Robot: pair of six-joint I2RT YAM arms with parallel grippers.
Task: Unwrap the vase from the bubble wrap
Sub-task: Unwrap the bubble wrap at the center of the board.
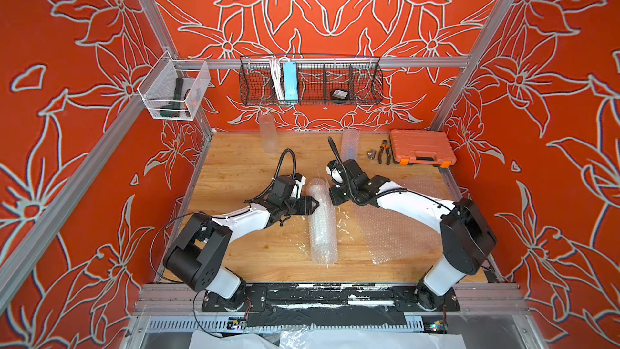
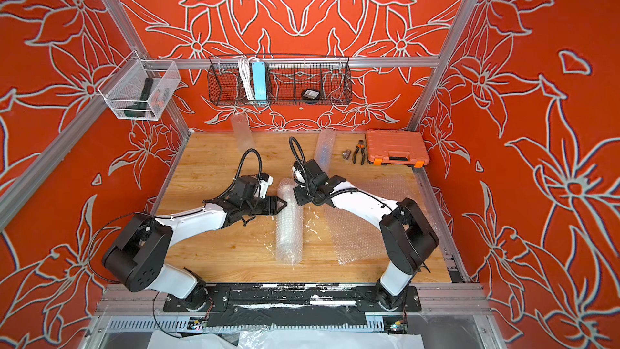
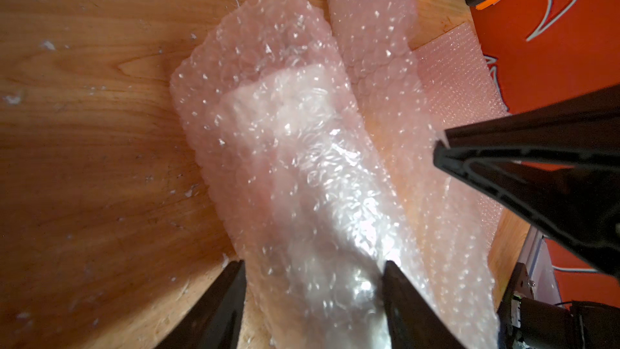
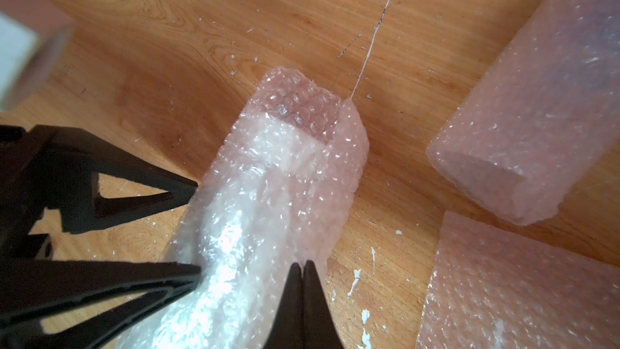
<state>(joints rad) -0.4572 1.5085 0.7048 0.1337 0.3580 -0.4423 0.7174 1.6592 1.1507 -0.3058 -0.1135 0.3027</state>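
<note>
– Starting at the left wall, what hangs there?
– A white mesh bin (image 1: 152, 110) on the rail, with a dark tool in it. Below it the wooden counter (image 1: 241, 169) begins, and a clear vessel (image 1: 268, 134) is at its back edge.
– And the left arm?
– It stretches in from the left. The left pincer (image 1: 315, 204) stands partway open around the bubble wrap roll (image 1: 322, 229). In both top views the roll lies at the middle of the counter, its length running front to back. In the left wrist view the roll (image 3: 302, 162) passes between the two fingers and both press on the wrap. So the pincer (image 3: 312, 265) holds it, toward its rear end.
– Is anything visible inside?
– A paler core shows through the bubbles, but its shape cannot be told.
– The right pincer?
– Its wrist hangs over the roll's right side. In the right wrist view the right pincer (image 4: 303, 268) is closed tight, tips together at the loose outer edge of the roll (image 4: 268, 179). Whether film is caught between them cannot be told.
– Further right?
– A second roll (image 1: 350, 144) at the back, and a flat sheet of bubble wrap (image 1: 396, 233) under the right arm. Then come pliers (image 1: 384, 151) beside an orange tool case (image 1: 421, 146) in the back right corner.
</note>
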